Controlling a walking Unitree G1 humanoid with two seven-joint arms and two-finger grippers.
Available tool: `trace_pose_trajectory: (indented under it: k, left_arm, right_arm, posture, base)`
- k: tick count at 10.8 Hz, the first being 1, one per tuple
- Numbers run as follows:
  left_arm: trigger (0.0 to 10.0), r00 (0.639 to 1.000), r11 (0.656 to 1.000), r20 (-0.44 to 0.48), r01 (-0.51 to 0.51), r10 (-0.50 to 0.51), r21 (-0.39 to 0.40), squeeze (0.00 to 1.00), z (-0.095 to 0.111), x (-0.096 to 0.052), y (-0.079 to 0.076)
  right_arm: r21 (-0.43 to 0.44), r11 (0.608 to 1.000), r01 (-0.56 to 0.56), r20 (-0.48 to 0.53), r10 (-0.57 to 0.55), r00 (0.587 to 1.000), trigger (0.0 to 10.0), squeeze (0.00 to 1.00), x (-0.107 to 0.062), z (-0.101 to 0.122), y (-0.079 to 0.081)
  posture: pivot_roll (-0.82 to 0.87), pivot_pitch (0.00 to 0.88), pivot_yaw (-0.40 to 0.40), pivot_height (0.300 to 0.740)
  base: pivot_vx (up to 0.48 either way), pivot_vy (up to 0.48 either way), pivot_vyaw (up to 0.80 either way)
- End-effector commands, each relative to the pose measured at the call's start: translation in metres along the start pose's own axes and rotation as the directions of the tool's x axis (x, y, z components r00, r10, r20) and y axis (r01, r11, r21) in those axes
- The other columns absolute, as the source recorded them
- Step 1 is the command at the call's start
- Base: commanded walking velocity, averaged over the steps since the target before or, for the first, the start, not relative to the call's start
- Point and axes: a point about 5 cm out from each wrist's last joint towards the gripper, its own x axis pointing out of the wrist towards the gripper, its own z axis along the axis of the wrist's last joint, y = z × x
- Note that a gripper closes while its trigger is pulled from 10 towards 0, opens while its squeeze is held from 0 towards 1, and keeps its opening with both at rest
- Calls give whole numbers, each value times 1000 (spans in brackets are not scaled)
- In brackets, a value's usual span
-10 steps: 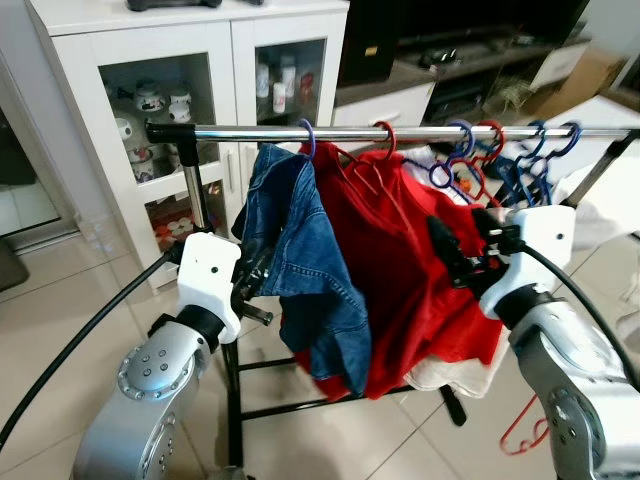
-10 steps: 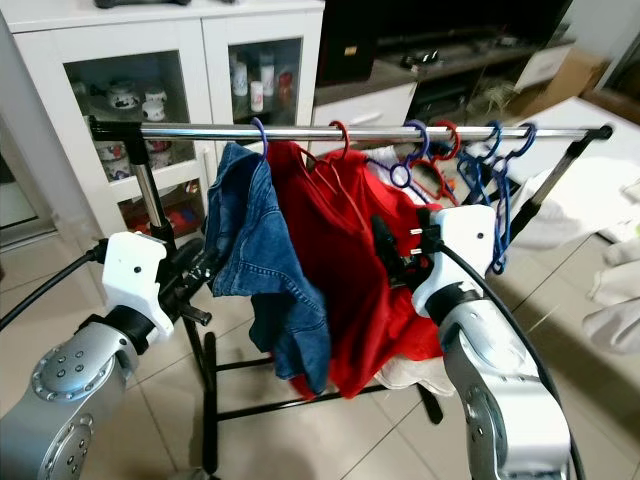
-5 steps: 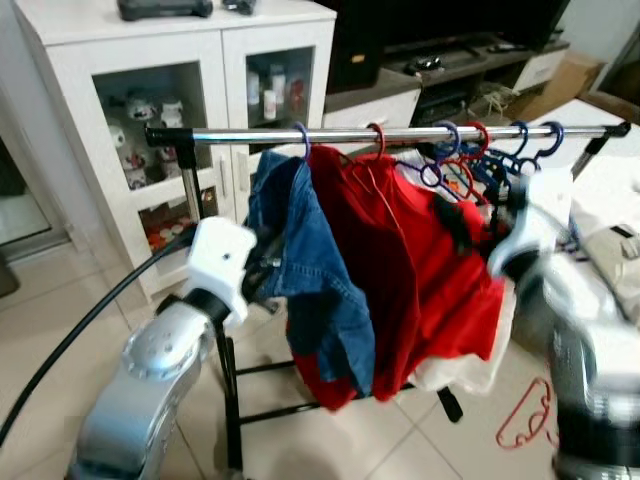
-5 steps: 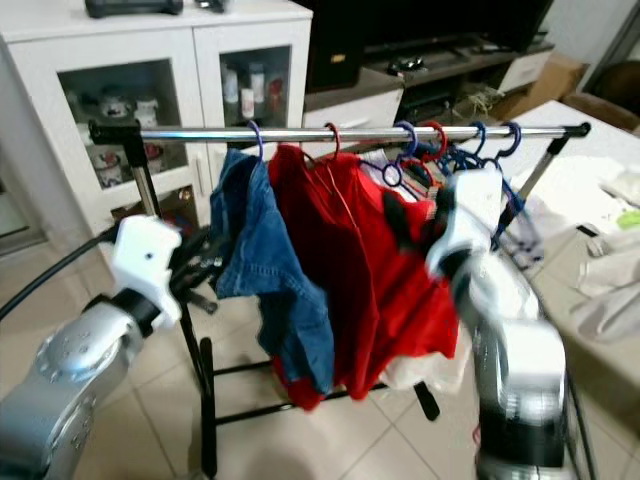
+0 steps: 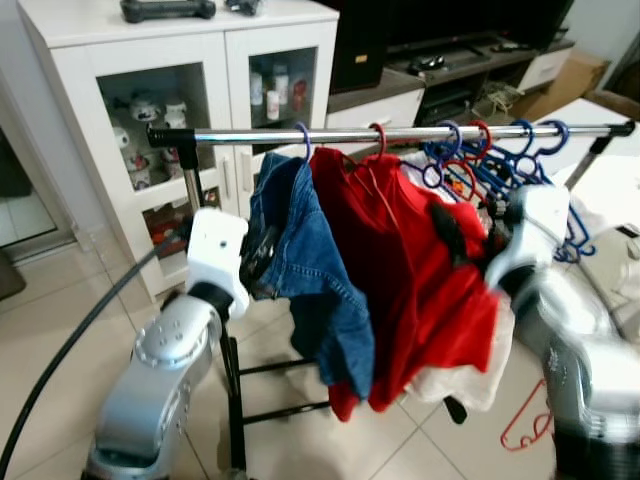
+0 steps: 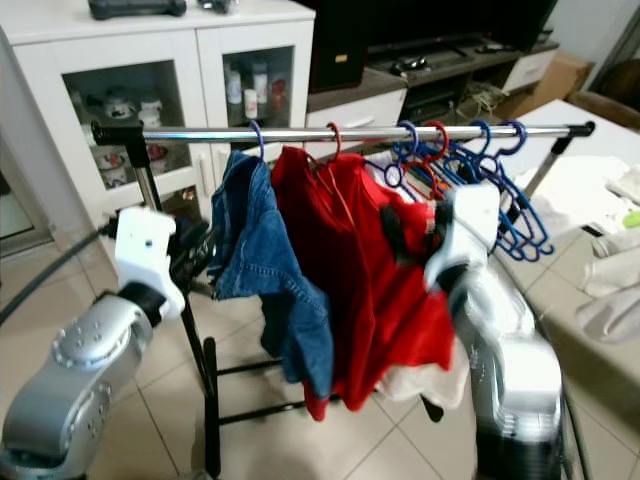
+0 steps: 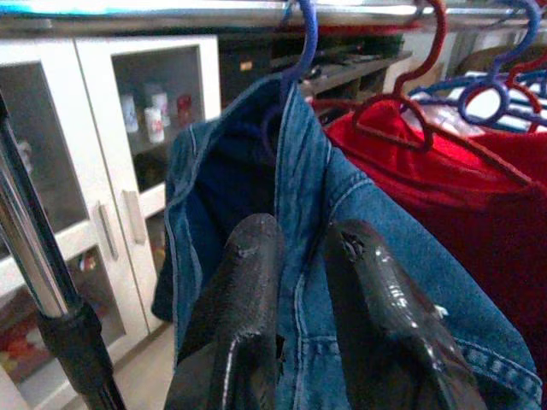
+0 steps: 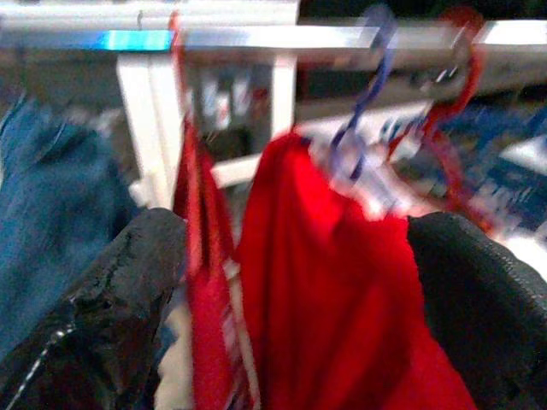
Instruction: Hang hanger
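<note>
The left gripper (image 7: pixel 295 282) sits low against the denim shirt (image 5: pixel 310 265), its two fingers (image 7: pixel 235 316) drawn narrow with only a slim gap, and a fold of the blue cloth seems to run between them; whether they truly pinch it is hard to tell. That shirt hangs on a blue hanger (image 7: pixel 299 47) hooked over the rail (image 5: pixel 400 133) above the gripper, so the task's thing is already on the bar.

The right gripper (image 8: pixel 295 282) is spread wide, one finger (image 8: pixel 102 299) either side of the red shirt (image 5: pixel 420 270), likely steadying it. Its red hanger (image 5: pixel 378 138) is hooked on the rail just above.

Beyond that gripper, empty blue and red hangers (image 5: pixel 510 160) crowd the rail's far end. Behind the rail stands a white cabinet (image 5: pixel 90 50), with small jars and bottles (image 5: pixel 268 88) behind its glass doors.
</note>
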Motion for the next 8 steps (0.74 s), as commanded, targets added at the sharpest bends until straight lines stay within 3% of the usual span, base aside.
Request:
trace_pose_trajectory:
  k: [1,4,5,7,8]
  left_arm:
    - [10000,1000,1000,-22,-14,14,-6,0,-2,1,0]
    - [10000,998,997,-27,-52,53,59,0,-3,-1,9]
    - [10000,998,997,-29,-49,51,63,0,-3,0,8]
    - [10000,998,999,-48,-51,51,13,0,-6,-2,8]
    - [10000,997,998,-55,-55,55,1,0,-5,-2,9]
  right_arm:
    - [4,1000,4,8,-4,1000,10000,1000,-3,2,3]
    - [-58,998,28,-9,-28,1000,10000,1000,-18,-6,17]
    - [-42,999,23,-12,-23,1000,10000,1000,-22,-9,20]
    - [-23,999,29,-13,-29,999,10000,1000,-24,-10,23]
    - [-15,999,32,-17,-32,999,10000,0,-25,-10,24]
  posture:
    - [89,20,-58,740]
    - [91,27,-59,740]
    - [88,29,-52,740]
    - [85,31,-41,740]
    - [86,33,-39,740]
  base:
    - [0,0,0]
    - [0,0,0]
    - [0,-480,0]
    - [0,0,0]
    - [0,0,0]
